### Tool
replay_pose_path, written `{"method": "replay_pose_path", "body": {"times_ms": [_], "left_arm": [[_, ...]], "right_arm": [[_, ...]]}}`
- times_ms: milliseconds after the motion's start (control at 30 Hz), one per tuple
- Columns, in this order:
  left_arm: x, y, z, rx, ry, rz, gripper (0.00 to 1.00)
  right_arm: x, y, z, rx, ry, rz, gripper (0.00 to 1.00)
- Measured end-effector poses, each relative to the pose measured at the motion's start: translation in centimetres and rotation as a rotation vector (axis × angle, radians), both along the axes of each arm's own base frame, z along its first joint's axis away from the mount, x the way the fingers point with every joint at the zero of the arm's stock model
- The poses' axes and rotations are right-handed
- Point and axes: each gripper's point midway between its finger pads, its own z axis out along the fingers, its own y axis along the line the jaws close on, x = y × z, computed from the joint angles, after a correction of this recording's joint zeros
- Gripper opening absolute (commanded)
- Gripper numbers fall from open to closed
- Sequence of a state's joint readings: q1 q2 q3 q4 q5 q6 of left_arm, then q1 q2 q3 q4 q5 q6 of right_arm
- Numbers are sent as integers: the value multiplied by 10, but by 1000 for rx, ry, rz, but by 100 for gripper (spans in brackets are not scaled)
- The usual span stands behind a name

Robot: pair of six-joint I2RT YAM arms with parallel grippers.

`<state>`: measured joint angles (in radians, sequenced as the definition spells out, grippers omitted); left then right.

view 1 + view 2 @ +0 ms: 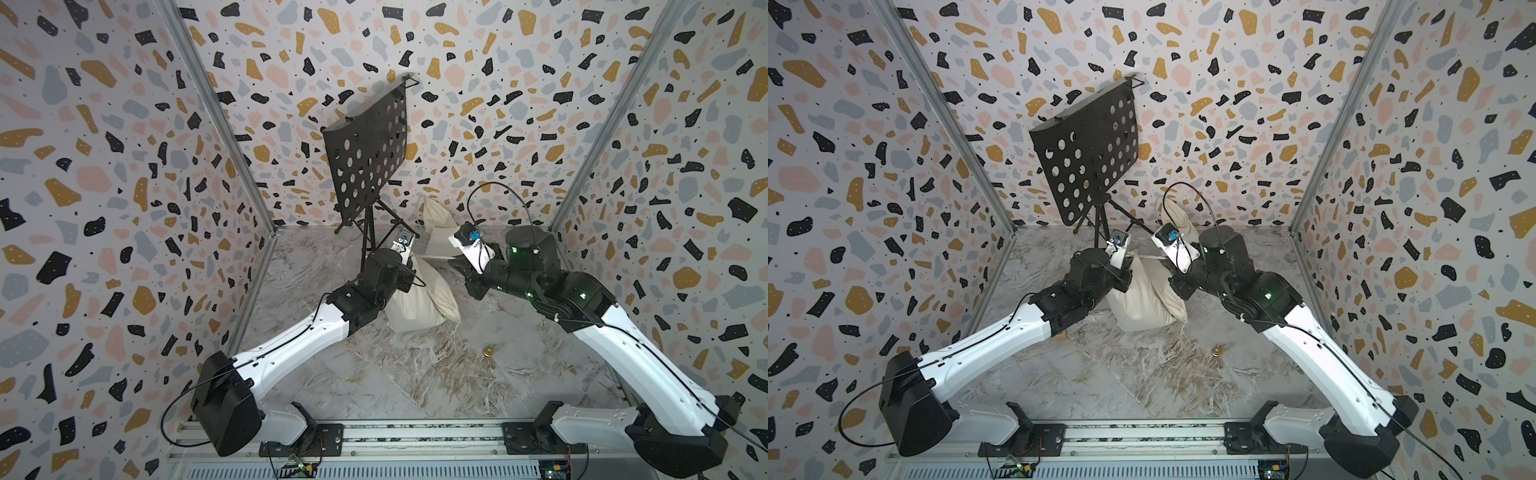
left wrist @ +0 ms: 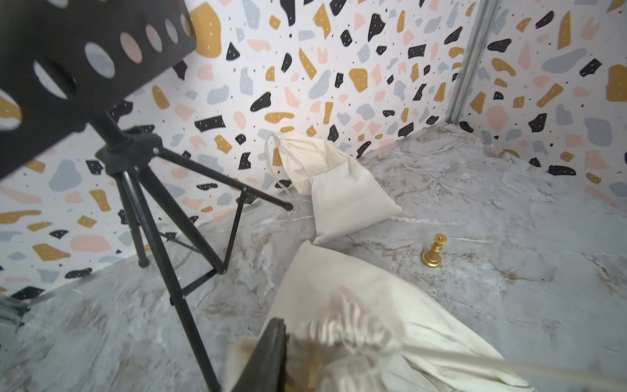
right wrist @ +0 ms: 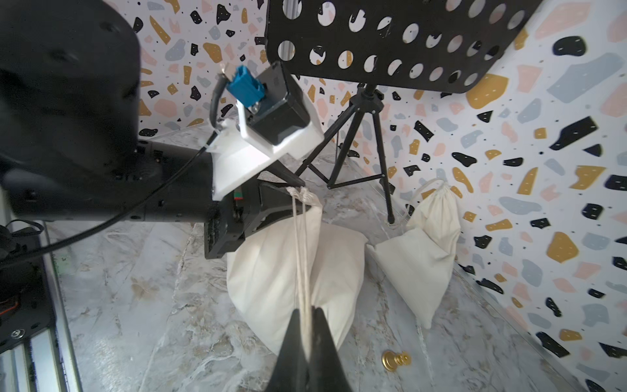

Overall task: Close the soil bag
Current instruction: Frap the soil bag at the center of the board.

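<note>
Soil bag (image 3: 291,271): neck clamped in the left hand (image 3: 291,190); cord (image 3: 302,258) runs taut straight to the right hand (image 3: 307,322), pinched shut on it.

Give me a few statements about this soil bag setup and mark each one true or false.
1. The right gripper is shut on the drawstring of the soil bag. True.
2. The gold chess piece lies on top of the soil bag. False: it sits on the marble tabletop, apart from both bags.
3. A second cream drawstring bag sits by the back wall. True.
4. The black music stand has a solid desk with no holes. False: its desk is pierced with round holes.
5. The left gripper is at the soil bag's gathered neck. True.
</note>
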<state>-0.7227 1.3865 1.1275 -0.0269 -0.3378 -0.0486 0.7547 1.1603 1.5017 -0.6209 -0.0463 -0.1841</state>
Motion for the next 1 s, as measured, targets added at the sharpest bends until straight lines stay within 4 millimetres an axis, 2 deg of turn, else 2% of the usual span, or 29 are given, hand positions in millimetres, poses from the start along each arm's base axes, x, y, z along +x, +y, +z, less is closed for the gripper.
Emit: {"method": "replay_pose_path", "body": {"times_ms": [100,233,367,467,567,667,767,867,1000], "left_arm": [[7,16,-15,-8,34,48,27],[9,36,-28,-22,69,80,15],[-8,71,-25,-21,56,115,16],[-19,101,-19,-20,31,159,23],[-24,118,-30,-8,54,174,32],[-24,115,-52,0,112,141,41],[-33,102,-60,-13,129,66,55],[-50,87,-50,-35,95,-28,65],[-66,68,-18,-64,13,-138,73]], "right_arm": [[-6,-20,-1,-1,-48,-58,0],[-7,-31,-15,-22,-69,-100,0],[1,-18,-21,-28,-64,-81,0],[11,2,-29,-23,-42,-47,0],[22,23,-34,3,-11,-12,0],[31,40,-34,36,17,18,0],[36,52,-31,64,35,47,0],[36,61,-27,91,46,76,0],[33,67,-23,116,60,110,0]]}}
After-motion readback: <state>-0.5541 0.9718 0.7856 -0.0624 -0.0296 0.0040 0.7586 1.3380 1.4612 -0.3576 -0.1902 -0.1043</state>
